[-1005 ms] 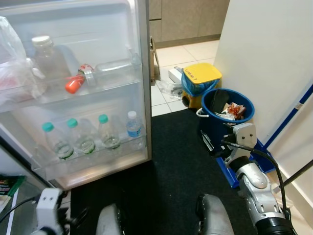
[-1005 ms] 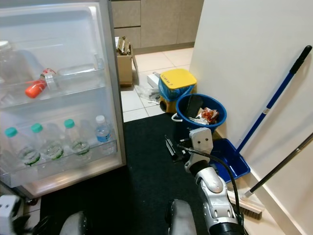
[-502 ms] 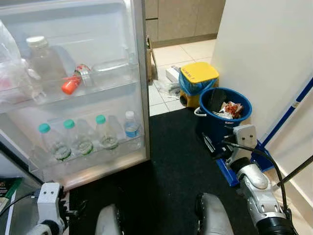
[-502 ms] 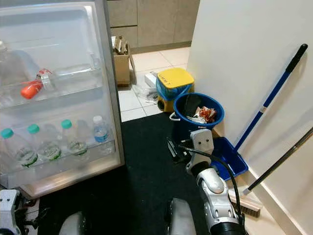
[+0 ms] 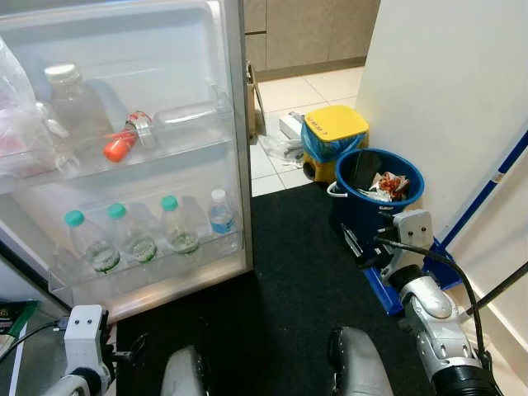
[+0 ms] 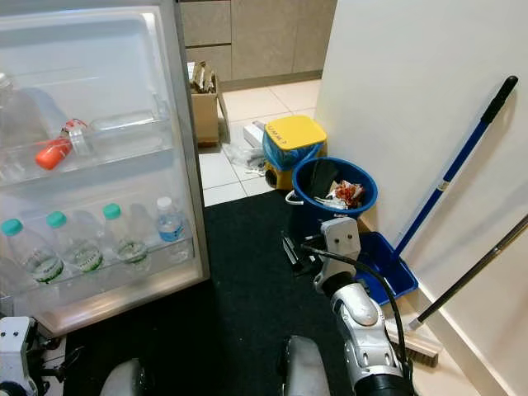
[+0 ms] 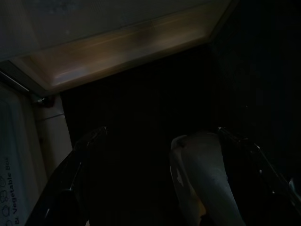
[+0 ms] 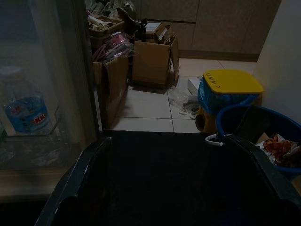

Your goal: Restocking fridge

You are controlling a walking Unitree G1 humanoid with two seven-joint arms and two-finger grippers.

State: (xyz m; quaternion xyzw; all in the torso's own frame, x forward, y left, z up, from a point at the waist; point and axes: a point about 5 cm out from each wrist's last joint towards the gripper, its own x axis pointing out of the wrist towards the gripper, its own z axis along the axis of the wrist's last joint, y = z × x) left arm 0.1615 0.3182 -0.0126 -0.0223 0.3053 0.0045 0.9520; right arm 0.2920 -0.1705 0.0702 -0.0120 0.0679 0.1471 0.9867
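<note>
The right claw [image 8: 178,188], fingers spread and holding nothing, hangs low over a black mat [image 5: 297,272] beside a blue bin [image 5: 375,186] full of rubbish. The left claw [image 7: 155,179], also spread and empty, hangs near the floor at the foot of the open fridge door [image 5: 124,157]. Four water bottles [image 5: 136,235], three green-capped and one blue-labelled, stand upright in a row on the door's lower shelf. On the shelf above, a bottle with an orange cap [image 5: 124,142] lies on its side next to an upright clear jar [image 5: 74,103]. A yellow-lidded bin [image 5: 334,136] sits on the tiled floor behind the blue one; a blue-handled dustpan [image 6: 462,157] leans on the white wall.
</note>
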